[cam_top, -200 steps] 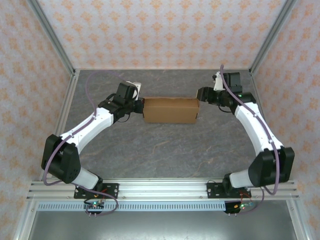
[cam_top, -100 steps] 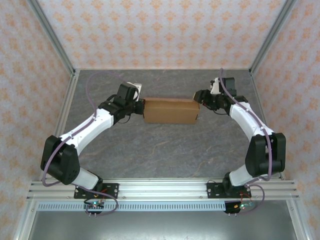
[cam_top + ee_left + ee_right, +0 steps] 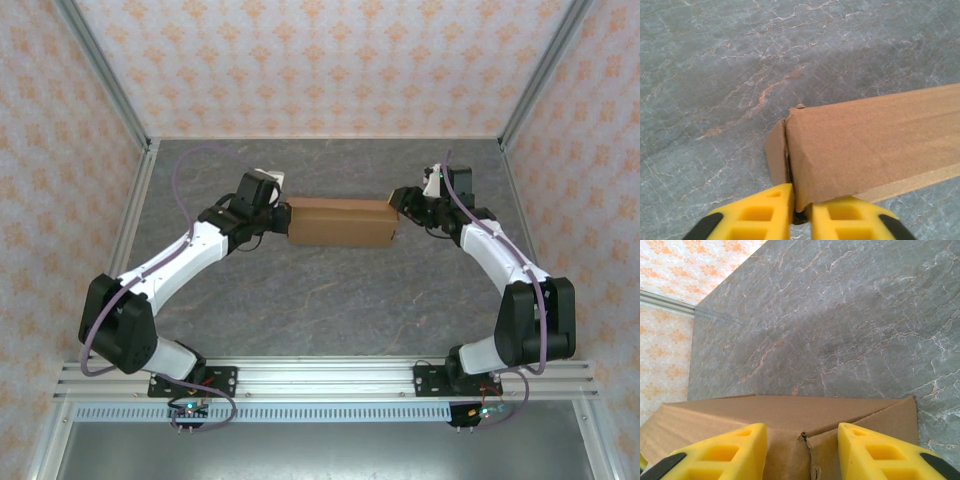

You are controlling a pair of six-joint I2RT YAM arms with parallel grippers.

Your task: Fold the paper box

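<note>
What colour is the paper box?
Plain brown; the paper box shows best in left wrist view.

No writing, label or number can be read on the paper box (image 3: 340, 222).

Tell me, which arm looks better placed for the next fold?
Probably the right: the right gripper stands open astride one end of the paper box, free to press it. The left gripper is letting go of the other end.

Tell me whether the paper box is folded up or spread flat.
Folded up: the paper box stands as a rectangular block with top and side faces. One end flap sits slightly ajar.
</note>
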